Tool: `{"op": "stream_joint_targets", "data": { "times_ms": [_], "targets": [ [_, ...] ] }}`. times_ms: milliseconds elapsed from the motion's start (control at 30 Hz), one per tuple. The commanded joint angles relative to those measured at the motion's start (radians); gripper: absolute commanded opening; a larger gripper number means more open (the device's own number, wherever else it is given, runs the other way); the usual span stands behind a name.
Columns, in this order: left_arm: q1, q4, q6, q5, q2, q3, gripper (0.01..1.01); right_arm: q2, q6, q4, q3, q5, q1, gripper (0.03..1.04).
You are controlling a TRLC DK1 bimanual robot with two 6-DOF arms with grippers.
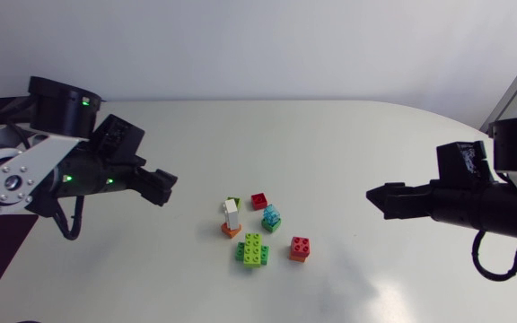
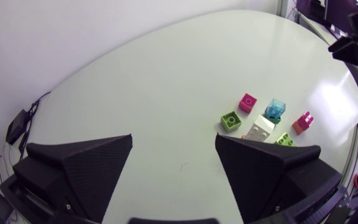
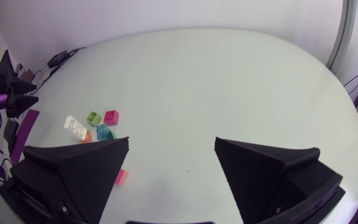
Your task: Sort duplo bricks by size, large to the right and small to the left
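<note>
— Our left gripper (image 2: 173,140) gapes wide and empty; why?
— Nothing looks sorted yet. The duplo bricks (image 2: 265,124) sit clustered ahead of it, and our right gripper (image 3: 172,142), equally spread and empty, faces them across the table (image 1: 330,144).

Smooth plastic bricks (image 1: 255,249) lie on a softly glossy table (image 1: 348,152); the left gripper (image 2: 173,138) is matte, finely textured.

Counted 10 duplo bricks (image 1: 300,248) in cluster: 2 red bricks (image 1: 258,201), 4 green bricks (image 1: 253,249), 1 white brick (image 1: 231,208), 1 teal brick (image 1: 271,213), 2 orange bricks (image 1: 231,231). Grippers numbered 2: left gripper (image 1: 164,187), right gripper (image 1: 372,196). Table (image 1: 375,135) numbered 1.
</note>
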Motion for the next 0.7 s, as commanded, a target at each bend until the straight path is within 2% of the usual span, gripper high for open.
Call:
{"op": "stream_joint_targets", "data": {
  "times_ms": [0,67,133,200,333,567,667],
  "targets": [
    [-0.044,-0.013,0.079,0.001,0.052,0.043,0.936,0.062,-0.032,-0.043,0.047,-0.025,-0.007,1.0],
    [-0.091,-0.008,0.12,0.038,0.056,0.031,0.954,0.077,-0.088,-0.082,0.055,-0.06,-0.006,1.0],
    [-0.113,-0.01,0.146,0.155,0.079,0.031,0.959,0.077,-0.132,-0.111,0.055,-0.065,0.006,1.0],
    [-0.13,-0.011,0.184,0.222,0.107,0.036,0.959,0.081,-0.232,-0.165,0.061,-0.075,0.017,1.0],
    [-0.136,-0.011,0.26,0.31,0.174,0.054,0.959,0.068,-0.329,-0.208,0.051,-0.206,0.013,1.0],
    [-0.081,0.003,0.392,0.408,0.296,0.085,0.957,0.052,-0.344,-0.254,0.067,-0.226,0.023,1.0],
    [-0.079,0.044,0.424,0.409,0.349,0.097,0.956,0.062,-0.348,-0.249,0.061,-0.226,0.026,1.0]
  ]
}}
